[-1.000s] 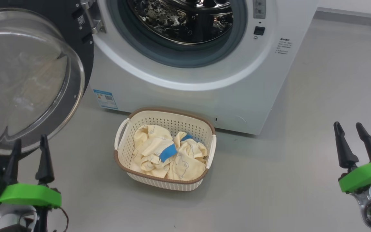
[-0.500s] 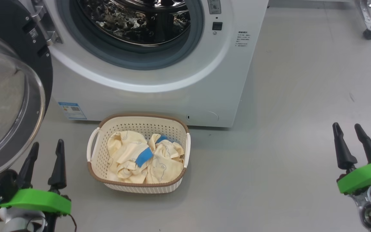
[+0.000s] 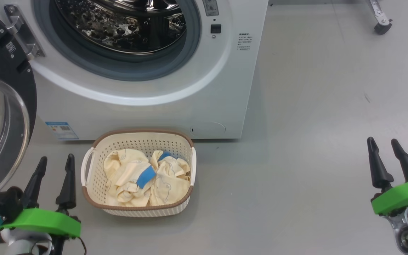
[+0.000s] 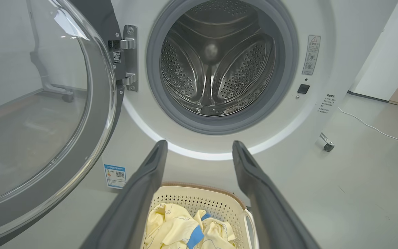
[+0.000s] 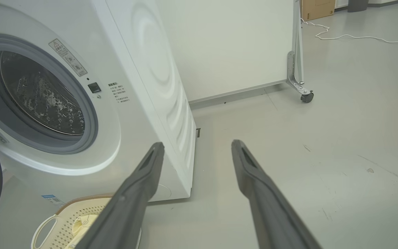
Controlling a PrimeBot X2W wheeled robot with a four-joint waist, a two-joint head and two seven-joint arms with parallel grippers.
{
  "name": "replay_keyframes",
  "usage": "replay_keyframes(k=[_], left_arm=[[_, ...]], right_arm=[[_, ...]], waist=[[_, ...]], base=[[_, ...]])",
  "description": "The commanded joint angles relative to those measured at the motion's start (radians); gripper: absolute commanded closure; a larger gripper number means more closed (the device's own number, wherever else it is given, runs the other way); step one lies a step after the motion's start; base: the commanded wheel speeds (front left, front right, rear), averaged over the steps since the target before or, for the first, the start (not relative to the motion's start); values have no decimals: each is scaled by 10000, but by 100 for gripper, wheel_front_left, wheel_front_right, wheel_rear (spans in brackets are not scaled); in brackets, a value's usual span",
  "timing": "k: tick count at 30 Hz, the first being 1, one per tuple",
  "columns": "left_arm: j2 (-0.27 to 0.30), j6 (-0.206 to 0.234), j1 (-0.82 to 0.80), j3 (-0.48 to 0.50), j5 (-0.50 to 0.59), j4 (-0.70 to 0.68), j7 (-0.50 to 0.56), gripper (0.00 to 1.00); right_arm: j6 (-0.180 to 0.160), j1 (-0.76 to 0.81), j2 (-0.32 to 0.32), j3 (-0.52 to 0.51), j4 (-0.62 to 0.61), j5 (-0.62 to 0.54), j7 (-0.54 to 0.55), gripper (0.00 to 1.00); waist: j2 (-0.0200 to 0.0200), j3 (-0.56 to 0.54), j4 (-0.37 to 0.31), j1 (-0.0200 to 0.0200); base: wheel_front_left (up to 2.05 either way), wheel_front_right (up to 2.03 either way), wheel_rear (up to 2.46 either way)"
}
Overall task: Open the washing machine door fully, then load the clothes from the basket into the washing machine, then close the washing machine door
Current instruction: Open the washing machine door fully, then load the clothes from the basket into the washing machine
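washing machine door [image 3: 4, 113]: standing wide open, hinged left
washing machine [image 3: 147, 109]: showing steel drum [image 3: 119, 21]
basket [image 3: 142, 211]: sitting on floor [image 3: 296, 159] just before machine
clothes [image 3: 133, 180]: lying crumpled in basket, yellow, blue patches

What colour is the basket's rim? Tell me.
Brown, with a woven look, atop the cream basket; it shows best in the head view.

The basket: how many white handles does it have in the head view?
2. One handle is on the left side of the basket, the other on its right side. None looks hidden.
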Motion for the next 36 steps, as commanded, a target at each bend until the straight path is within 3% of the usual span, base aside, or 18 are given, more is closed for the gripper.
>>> replay_keyframes(k=[1, 27, 36], left_arm=[[400, -19, -244, 375, -78, -363, -66, 0], [405, -19, -414, 150, -222, -177, -67, 0], [497, -19, -538, 114, -253, -139, -67, 0]], right_arm=[[4, -55, -179, 29, -320, -53, -120, 0], [4, -154, -87, -63, -395, -112, -120, 0], [4, -201, -55, -90, -428, -165, -120, 0]], waist=[[0, 13, -20, 0], [0, 193, 84, 0], [0, 293, 90, 0]], base=[[0, 0, 0], [1, -1, 0], [92, -92, 0]])
